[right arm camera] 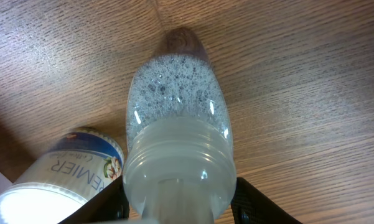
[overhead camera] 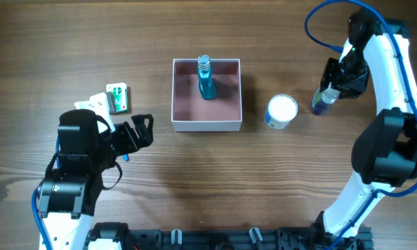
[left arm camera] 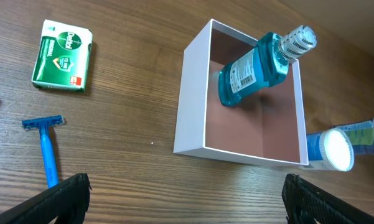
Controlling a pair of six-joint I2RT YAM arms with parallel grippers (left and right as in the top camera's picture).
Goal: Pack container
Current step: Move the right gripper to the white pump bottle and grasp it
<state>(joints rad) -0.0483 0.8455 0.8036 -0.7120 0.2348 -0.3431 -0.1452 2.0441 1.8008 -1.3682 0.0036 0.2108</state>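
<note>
Dettol on green box (left arm camera: 62, 56), REMIER on tub (right arm camera: 74, 171)

Brown wooden worktop (overhead camera: 69, 42) under soft, even light.
Its grain runs left to right in the overhead view, with darker streaks; the wood is the whole background and shines only weakly.

White arm links (overhead camera: 392, 62), black joints (overhead camera: 381, 156), blue cables (overhead camera: 307, 26).

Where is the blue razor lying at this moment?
In the left wrist view, the blue razor lies flat on the table, to the left of the container and just nearer the camera than the green soap box.
</note>
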